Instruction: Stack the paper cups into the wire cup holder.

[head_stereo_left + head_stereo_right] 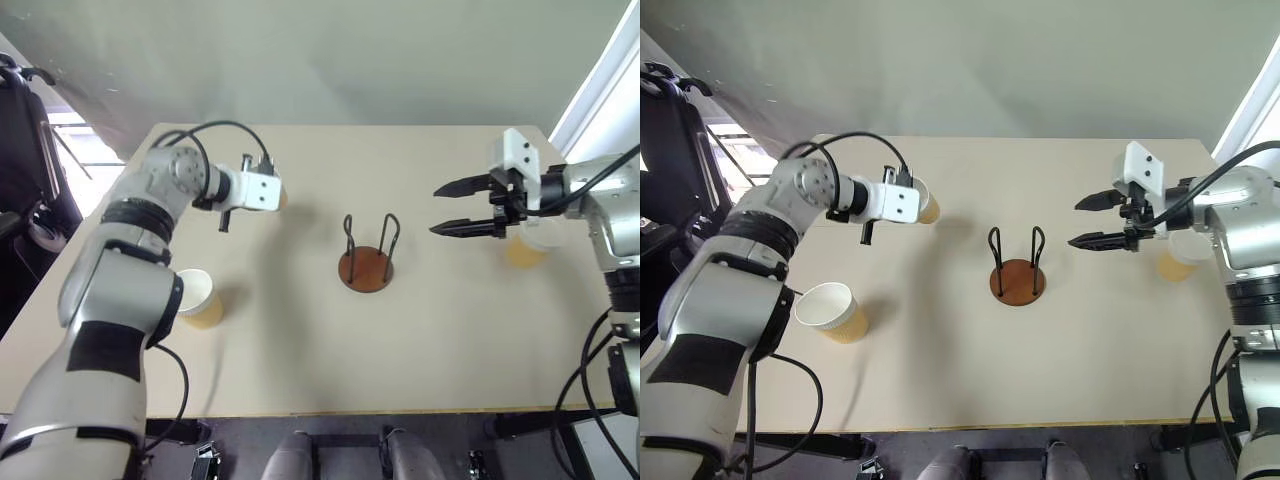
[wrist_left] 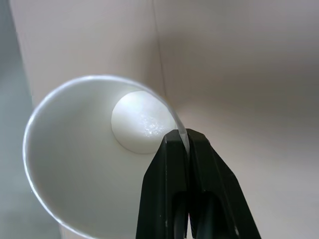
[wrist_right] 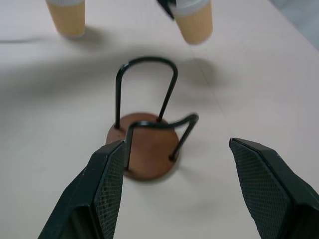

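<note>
Tan-walled, white-lined paper cups number three on the beige table (image 1: pixel 1040 380). The first cup (image 1: pixel 927 207), upper left of centre in the right eye view, is held off the table by the left gripper (image 2: pixel 182 144), whose two black fingers are closed tight on the cup's rim, one inside and one outside the wall. The second cup (image 1: pixel 830 312) stands upright at lower left, near the left arm's elbow. The third cup (image 1: pixel 1180 258) stands at the right, just behind the right gripper (image 1: pixel 1102 221). That gripper's two fingers are spread wide and hold nothing; it hovers right of the single wire cup holder (image 1: pixel 1017 265). The holder stands at centre frame: one rust-brown disc base with two dark wire loops rising upright. It contains no cup.
</note>
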### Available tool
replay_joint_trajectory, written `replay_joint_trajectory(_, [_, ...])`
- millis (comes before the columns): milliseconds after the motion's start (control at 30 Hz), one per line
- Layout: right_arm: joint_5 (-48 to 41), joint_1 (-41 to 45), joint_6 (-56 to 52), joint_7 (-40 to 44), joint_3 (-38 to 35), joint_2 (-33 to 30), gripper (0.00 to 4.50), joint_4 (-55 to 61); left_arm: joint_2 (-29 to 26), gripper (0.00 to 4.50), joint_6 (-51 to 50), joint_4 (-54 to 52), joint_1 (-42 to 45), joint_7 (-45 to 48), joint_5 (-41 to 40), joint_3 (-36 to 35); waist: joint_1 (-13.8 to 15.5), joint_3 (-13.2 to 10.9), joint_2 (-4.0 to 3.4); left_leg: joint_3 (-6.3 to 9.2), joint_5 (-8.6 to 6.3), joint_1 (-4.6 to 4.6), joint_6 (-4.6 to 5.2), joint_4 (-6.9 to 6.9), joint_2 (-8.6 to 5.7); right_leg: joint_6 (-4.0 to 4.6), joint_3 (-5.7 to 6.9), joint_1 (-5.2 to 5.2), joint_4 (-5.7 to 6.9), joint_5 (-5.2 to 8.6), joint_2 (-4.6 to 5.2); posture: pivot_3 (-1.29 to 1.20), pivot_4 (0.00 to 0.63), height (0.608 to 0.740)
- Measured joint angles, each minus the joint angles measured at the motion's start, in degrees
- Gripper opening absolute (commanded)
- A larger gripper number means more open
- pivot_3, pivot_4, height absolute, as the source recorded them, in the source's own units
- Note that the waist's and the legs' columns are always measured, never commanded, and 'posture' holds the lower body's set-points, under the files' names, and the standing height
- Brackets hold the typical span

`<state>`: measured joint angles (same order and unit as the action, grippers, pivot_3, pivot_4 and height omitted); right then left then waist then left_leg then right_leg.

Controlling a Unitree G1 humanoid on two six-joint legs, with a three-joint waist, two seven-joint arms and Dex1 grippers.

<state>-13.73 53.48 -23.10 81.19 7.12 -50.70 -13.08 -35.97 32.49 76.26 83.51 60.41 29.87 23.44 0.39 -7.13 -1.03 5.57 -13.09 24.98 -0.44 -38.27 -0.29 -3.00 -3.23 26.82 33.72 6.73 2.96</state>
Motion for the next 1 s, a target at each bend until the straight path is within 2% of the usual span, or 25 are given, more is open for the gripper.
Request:
replay_joint_trajectory(200, [0.58,-0.08,0.21,4.31,0.4,-4.15,3.4,-0.79,3.33,0.04,-2.79,0.06,8.7,18.94,-6.6,-4.45,0.21,-0.01,0.04,0.08,-0.01,0.15,0.07,0.08,-0.03,-0.06,-0.02,0.01,-0.21,0.04,0.05,0.0,0.15,0.74])
replay_joint_trajectory(367, [1.13,-0.03,-0.07,6.38,0.44,-5.98,3.4,-1.71,5.72,0.04,-4.75,-0.01,15.12,27.93,-9.25,-6.04,0.0,0.0,0.04,-0.15,-0.14,0.14,0.24,0.13,0.04,-0.22,-0.07,-0.04,-0.35,0.14,0.06,0.0,0.15,0.74])
replay_joint_trajectory(667, [1.11,-0.94,-1.9,8.82,0.47,-6.96,3.4,-1.52,9.59,0.04,-5.1,0.02,17.53,29.71,-11.41,-4.03,-0.01,0.0,-0.03,-0.29,-0.33,0.12,0.48,0.01,0.14,-0.41,-0.14,-0.15,-0.55,0.23,0.2,0.0,0.15,0.74])
replay_joint_trajectory(1000, [1.49,-0.02,-2.32,8.78,0.57,-5.94,3.4,-2.26,12.57,0.04,-5.65,-0.45,15.89,29.81,-21.78,4.8,-0.04,-0.01,-0.03,-0.46,-0.35,0.0,0.55,-0.14,0.01,-0.58,0.02,-0.29,-0.52,0.13,0.03,0.0,0.15,0.74])
